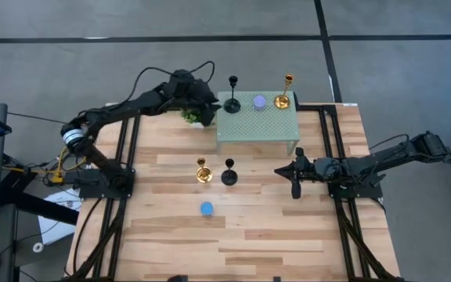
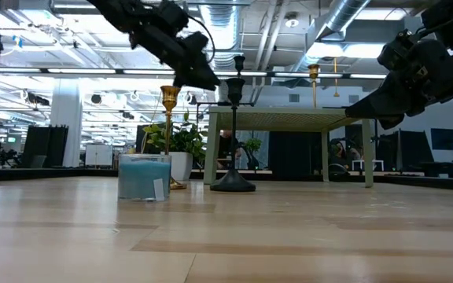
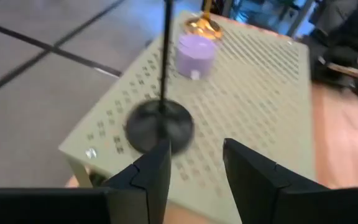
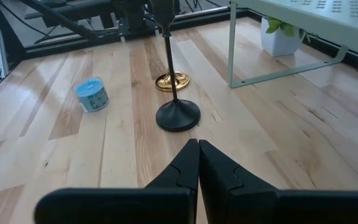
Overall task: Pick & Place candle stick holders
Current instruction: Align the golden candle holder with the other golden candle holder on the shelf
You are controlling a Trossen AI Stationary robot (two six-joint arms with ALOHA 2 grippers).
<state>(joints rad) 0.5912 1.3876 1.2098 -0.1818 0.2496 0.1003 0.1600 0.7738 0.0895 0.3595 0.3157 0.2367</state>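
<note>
On the pale green perforated stand (image 1: 257, 121) stand a black stemmed holder (image 1: 232, 103), a low purple holder (image 1: 260, 102) and a gold stemmed holder (image 1: 283, 99). On the table stand a gold holder (image 1: 203, 174), a black holder (image 1: 229, 175) and a low blue holder (image 1: 207, 208). My left gripper (image 1: 214, 102) is open just left of the stand's black holder (image 3: 160, 121), touching nothing. My right gripper (image 1: 294, 186) is shut and empty, above the table right of the black holder (image 4: 178, 115).
A small green plant in a white pot (image 1: 194, 116) stands at the stand's left edge, under my left arm. The stand's legs (image 4: 232, 50) rise from the table's far middle. Bare wood lies along the table's near half (image 1: 272, 235).
</note>
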